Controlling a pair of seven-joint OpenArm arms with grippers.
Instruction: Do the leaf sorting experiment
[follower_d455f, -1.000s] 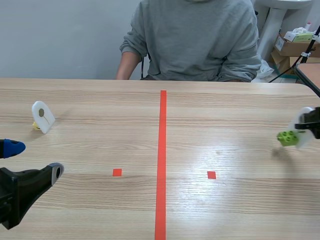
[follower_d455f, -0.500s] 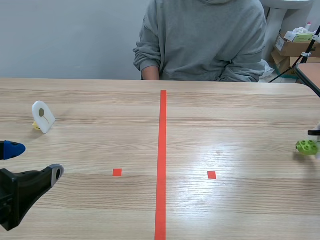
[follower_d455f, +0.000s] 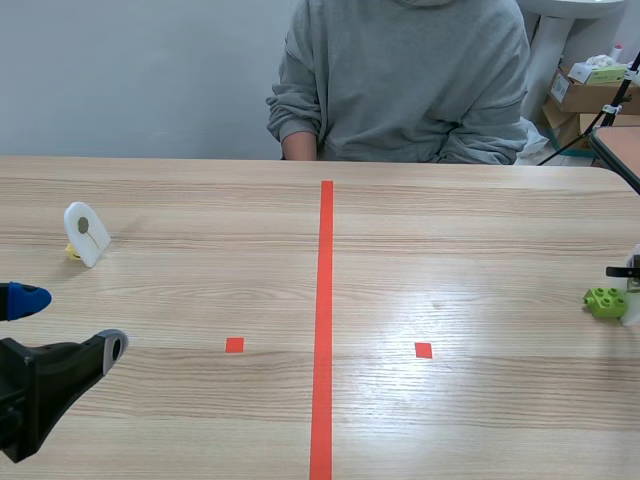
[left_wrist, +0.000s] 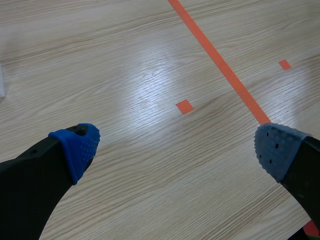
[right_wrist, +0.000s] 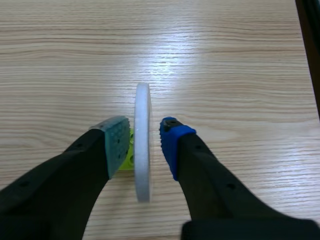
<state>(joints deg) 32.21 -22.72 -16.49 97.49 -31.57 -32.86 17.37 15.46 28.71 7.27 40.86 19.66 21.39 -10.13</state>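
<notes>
A white leaf-shaped plate (right_wrist: 142, 142) on a green brick base (right_wrist: 127, 156) stands upright on the table at the far right, seen as the green brick (follower_d455f: 605, 301) in the scene view. My right gripper (right_wrist: 141, 131) straddles the plate edge-on. Its fingers are slightly open, with a thin gap showing on each side of the plate. A second white leaf plate (follower_d455f: 85, 233) on a yellow base stands at the far left. My left gripper (follower_d455f: 65, 322) hovers low at the near left, wide open with nothing in it (left_wrist: 175, 147).
A person in a grey sweatshirt (follower_d455f: 400, 80) sits across the table, arms held close to the far edge. A long orange-red tape line (follower_d455f: 325, 320) splits the table, with a small square mark on each side. Boxes (follower_d455f: 590, 90) stand beyond the far right corner.
The green-based plate went from held in the air to farther right and down onto the table. The person shifted slightly. My left arm stayed still.
</notes>
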